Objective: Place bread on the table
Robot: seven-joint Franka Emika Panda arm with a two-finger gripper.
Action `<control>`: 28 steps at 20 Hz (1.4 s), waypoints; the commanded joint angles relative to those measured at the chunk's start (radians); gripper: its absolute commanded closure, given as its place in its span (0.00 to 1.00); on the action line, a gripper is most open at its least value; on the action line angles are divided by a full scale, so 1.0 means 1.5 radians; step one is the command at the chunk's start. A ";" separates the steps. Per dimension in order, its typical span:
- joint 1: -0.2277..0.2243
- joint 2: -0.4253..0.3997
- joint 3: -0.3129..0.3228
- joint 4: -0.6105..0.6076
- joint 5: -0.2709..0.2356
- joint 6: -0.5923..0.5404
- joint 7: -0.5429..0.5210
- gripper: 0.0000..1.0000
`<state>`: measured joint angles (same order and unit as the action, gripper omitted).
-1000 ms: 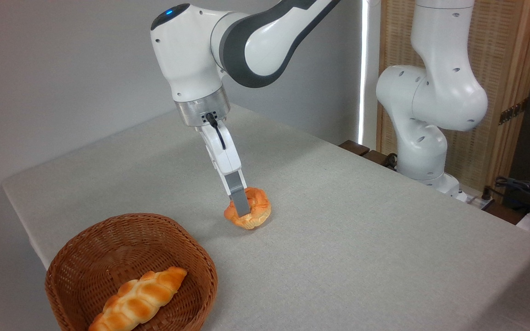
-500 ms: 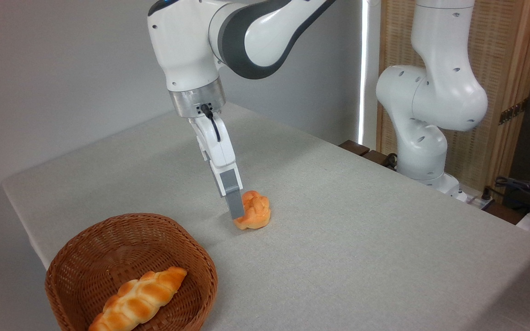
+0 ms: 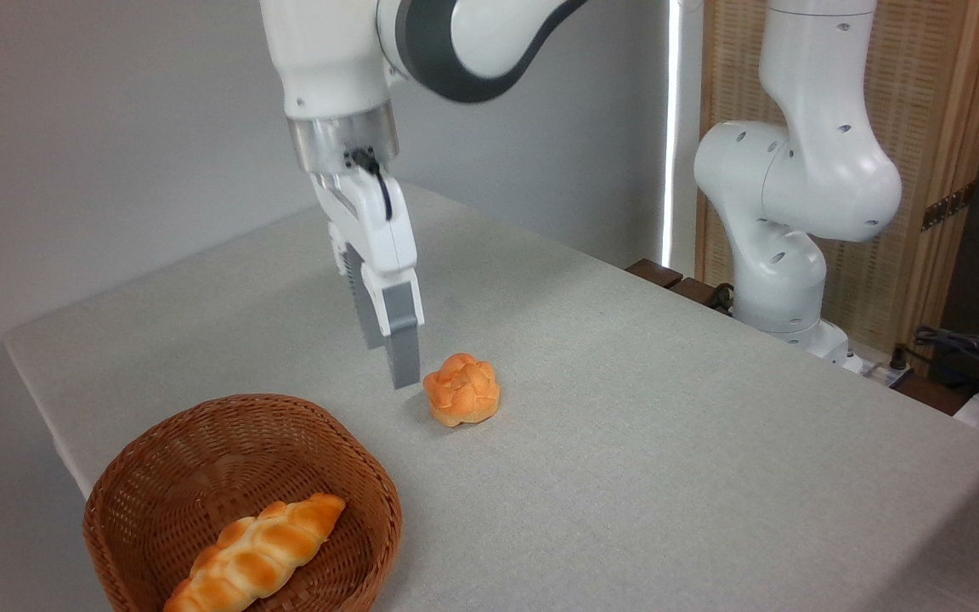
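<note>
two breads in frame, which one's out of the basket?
The small round knotted bun: it sits on the grey table just right of the gripper. The long braided loaf lies inside the wicker basket.

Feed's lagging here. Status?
End effector empty, above table, left of bun. Bun resting on table, free. Basket with loaf nearby, nothing in the way.

We note a glossy white arm (image 3: pixel 795 178) with dark grey joint bands, small round screw recesses, a brushed metal wrist ring, a black cable, and a white gripper (image 3: pixel 400 357) with grey fingers.
</note>
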<state>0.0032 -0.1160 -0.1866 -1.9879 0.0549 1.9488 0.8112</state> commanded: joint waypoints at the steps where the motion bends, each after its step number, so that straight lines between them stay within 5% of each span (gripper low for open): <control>1: 0.048 0.003 0.002 0.070 -0.007 -0.041 -0.016 0.00; 8: 0.064 0.035 0.003 0.149 -0.018 -0.107 -0.028 0.00; 28: 0.083 0.058 -0.002 0.193 -0.016 -0.151 -0.050 0.00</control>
<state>0.1217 -0.0423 -0.1874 -1.7288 0.0401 1.7591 0.7581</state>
